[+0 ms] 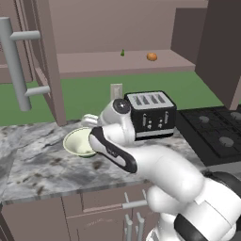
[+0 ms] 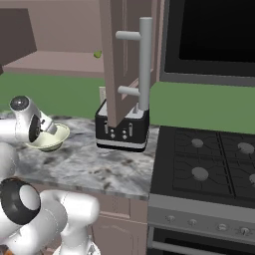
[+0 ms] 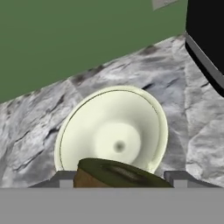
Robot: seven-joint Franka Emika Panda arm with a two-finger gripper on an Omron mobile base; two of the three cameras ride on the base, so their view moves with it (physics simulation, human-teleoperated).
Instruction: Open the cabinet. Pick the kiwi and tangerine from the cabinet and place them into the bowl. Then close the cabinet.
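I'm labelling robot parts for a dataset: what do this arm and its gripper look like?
The arm has glossy white, rounded shells with dark grey to black joint caps and bands. The gripper has two small grey, blocky fingertips. No cables or markings are visible.

Green backsplash [image 1: 89, 92] runs behind a grey-white marbled counter [image 1: 42, 164], with a pale outlet plate [image 1: 116, 89] on the wall just behind a black-and-silver toaster [image 1: 151, 114]. To the right of the toaster sits a black gas stove [image 2: 209, 169], knobs along its silver front, with a dark microwave [image 2: 211, 37] above it. Mauve-brown base drawers [image 1: 101, 200] with short silver handles sit below the counter.
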